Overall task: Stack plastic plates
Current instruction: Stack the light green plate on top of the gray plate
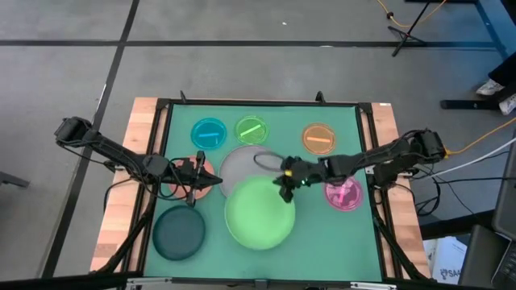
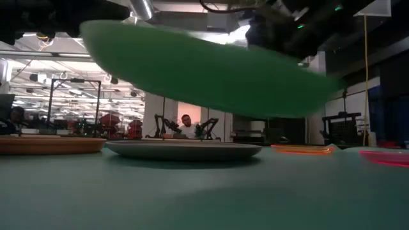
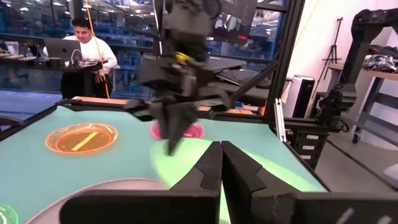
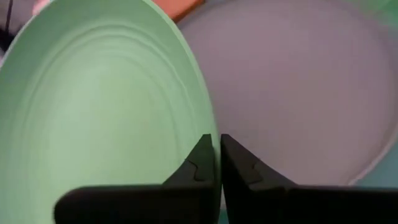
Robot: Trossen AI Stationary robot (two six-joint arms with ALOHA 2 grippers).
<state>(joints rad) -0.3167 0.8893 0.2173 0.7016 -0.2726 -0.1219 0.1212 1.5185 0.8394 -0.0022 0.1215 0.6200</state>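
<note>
My right gripper [image 1: 286, 184] is shut on the large light green plate [image 1: 258, 213], which hangs tilted above the table in the low view [image 2: 204, 64]. The large grey plate [image 1: 242, 163] lies flat on the mat just beyond it [image 2: 182, 150]. My left gripper [image 1: 214, 179] is shut and hovers over the salmon plate [image 1: 206, 167], touching nothing. The dark teal plate [image 1: 179, 234] lies near left. Small blue [image 1: 209, 133], green [image 1: 251, 130] and orange [image 1: 318, 138] plates lie along the far side, and the pink one [image 1: 344, 193] at right. My right gripper pinches the light green plate by its rim [image 4: 208, 118], at the plate's far right edge, between the two fingers [image 4: 200, 163]. It comes from above, slanting in from the table's right. The plate is lifted clear of the table and tilted, spreading away from the fingers.
The green mat [image 1: 363, 234] sits inside a black frame on a wooden table. A cable loop [image 1: 266, 159] hangs from my right gripper above the grey plate. A person sits at a laptop beyond the table [image 3: 87, 46]. Bare mat shows at near right.
</note>
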